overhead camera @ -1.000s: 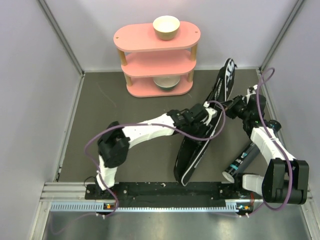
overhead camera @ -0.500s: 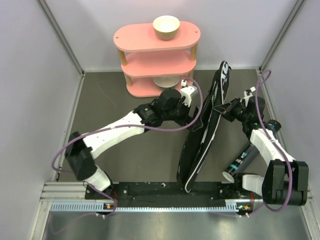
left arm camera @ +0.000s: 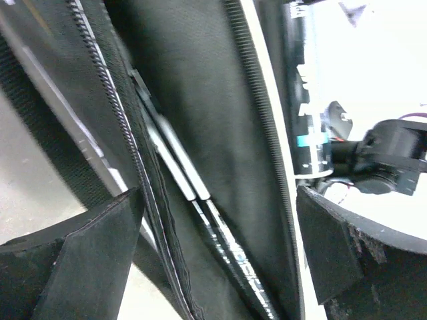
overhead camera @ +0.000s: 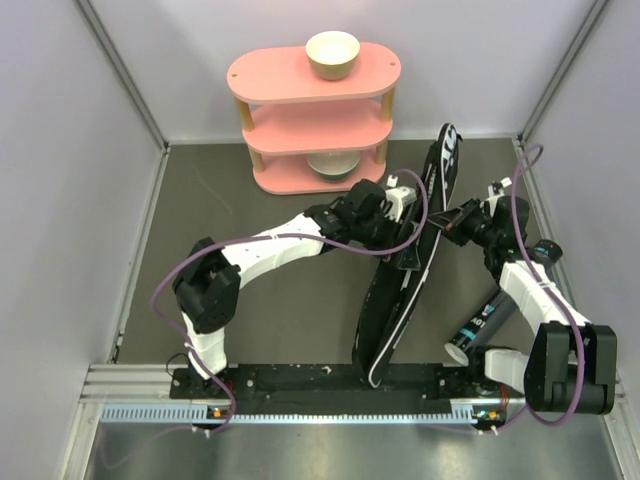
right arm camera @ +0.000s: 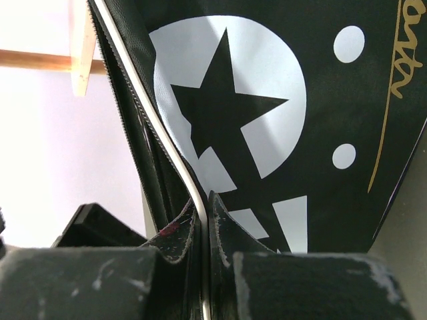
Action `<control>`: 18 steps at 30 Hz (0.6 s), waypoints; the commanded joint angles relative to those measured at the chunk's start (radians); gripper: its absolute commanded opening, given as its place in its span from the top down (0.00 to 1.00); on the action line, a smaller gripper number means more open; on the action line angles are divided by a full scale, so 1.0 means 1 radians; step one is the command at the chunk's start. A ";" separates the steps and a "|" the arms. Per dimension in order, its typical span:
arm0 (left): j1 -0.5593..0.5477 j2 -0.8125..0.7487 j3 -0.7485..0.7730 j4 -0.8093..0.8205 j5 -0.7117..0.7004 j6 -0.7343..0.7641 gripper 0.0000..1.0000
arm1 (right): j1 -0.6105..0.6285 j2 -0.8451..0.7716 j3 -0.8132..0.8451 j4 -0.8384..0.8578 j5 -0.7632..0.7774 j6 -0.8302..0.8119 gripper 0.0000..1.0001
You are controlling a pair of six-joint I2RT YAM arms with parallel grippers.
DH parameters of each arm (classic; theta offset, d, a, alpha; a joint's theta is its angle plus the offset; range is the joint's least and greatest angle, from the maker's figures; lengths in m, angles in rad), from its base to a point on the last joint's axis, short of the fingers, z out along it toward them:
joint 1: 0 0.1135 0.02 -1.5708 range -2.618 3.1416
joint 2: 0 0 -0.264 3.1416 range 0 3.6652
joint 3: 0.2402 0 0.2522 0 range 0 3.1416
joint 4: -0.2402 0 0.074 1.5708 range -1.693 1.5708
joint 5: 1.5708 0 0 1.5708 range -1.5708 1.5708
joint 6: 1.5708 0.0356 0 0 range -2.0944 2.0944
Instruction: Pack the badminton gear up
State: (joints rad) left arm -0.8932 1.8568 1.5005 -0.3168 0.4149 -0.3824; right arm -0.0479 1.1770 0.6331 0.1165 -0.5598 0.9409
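Since a second ago my left gripper [left arm camera: 217,230] has gone from half-closed to fully spread; it holds nothing and hangs over the open mouth of the bag [overhead camera: 392,305], where silver racket frames [left arm camera: 175,163] lie inside. My right gripper [right arm camera: 202,220] is clenched on the bag's white-piped edge, propping it open. The rackets appear stowed, while the tube [overhead camera: 485,322] lies outside by my right arm, not yet packed.

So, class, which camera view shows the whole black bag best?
The top view: the bag shows end to end. The left wrist view catches only its open zip and inside; the right wrist view only its printed side and pinched edge.
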 commanded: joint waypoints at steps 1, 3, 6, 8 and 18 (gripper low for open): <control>-0.018 -0.008 0.021 0.142 0.180 -0.039 0.02 | 0.008 -0.039 0.005 0.077 0.044 0.038 1.00; -0.029 -0.007 0.024 0.150 0.171 -0.030 0.02 | 0.013 -0.034 -0.003 0.101 0.058 0.065 1.00; -0.052 0.030 0.073 0.095 0.134 -0.010 0.02 | 0.032 -0.025 -0.006 0.133 0.067 0.104 1.00; -0.062 0.063 0.118 0.053 0.104 -0.003 0.06 | 0.040 -0.027 -0.004 0.143 0.077 0.117 1.00; -0.073 0.091 0.167 -0.079 -0.180 0.063 0.28 | 0.042 -0.060 -0.012 0.098 0.093 0.110 1.00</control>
State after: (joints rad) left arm -0.9653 1.9556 1.6352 -0.3687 0.3508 -0.3622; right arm -0.0196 1.1652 0.6147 0.1520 -0.4717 1.0363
